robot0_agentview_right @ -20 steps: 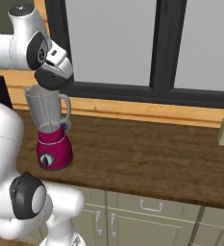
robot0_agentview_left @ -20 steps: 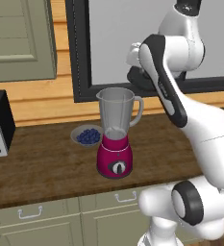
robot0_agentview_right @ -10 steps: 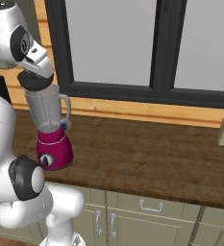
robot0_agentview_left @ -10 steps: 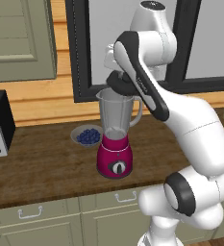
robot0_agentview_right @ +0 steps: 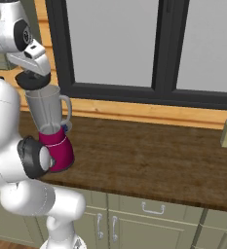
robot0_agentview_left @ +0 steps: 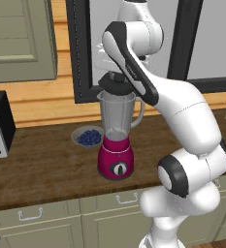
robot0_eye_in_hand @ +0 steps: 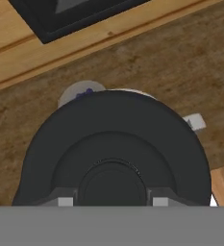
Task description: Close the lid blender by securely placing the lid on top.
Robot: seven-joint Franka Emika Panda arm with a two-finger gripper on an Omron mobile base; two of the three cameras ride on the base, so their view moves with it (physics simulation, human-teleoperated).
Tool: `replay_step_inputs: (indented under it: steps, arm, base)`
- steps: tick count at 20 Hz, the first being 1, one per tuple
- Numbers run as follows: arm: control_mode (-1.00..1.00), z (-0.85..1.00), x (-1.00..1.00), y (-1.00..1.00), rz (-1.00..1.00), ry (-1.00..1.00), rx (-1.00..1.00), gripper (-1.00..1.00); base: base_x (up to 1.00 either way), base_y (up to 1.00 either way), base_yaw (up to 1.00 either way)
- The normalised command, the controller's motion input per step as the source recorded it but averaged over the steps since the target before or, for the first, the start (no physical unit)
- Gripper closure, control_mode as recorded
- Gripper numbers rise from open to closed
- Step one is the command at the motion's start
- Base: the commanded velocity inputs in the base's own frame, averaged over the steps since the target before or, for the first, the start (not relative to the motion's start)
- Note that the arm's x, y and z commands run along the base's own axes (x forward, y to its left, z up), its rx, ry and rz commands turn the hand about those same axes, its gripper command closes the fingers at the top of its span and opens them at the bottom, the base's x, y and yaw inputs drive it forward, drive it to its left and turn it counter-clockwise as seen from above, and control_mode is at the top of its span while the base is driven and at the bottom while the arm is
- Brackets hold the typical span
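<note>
Magenta and clear grey, the blender (robot0_agentview_left: 117, 140) stands upright on a dark wooden desk (robot0_agentview_left: 41, 164) below a black-framed window (robot0_agentview_right: 159, 48), its handle turned toward the arm's side. The white robot arm reaches over from the front and holds the dark round lid (robot0_agentview_left: 117, 87) directly above the jar's mouth, at or just over the rim; whether it already touches cannot be told. The end effector (robot0_eye_in_hand: 112, 190) is clenched on the lid's central knob, pointing straight down, which keeps the lid level and lets it drop squarely onto the opening. Seen from the hand, the lid covers nearly the whole jar, with a sliver of rim and the handle peeking out on one side, so the two look close to centred. A small bowl of blueberries (robot0_agentview_left: 88, 137) sits on the desk just beside the blender's base, away from the arm. The lid probably still needs pressing down to seat.
</note>
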Motion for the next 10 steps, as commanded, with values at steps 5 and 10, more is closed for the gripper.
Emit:
replay_step_inputs:
  steps: [5, 10]
  arm:
    - [-1.0, -0.28, 0.11, 0.0, 0.0, 0.0, 0.0, 1.0]
    - [-1.0, -0.36, 0.06, 0.0, 0.0, 0.0, 0.0, 1.0]
  base:
    - [0.0, 0.0, 0.0]
    - [0.0, 0.0, 0.0]
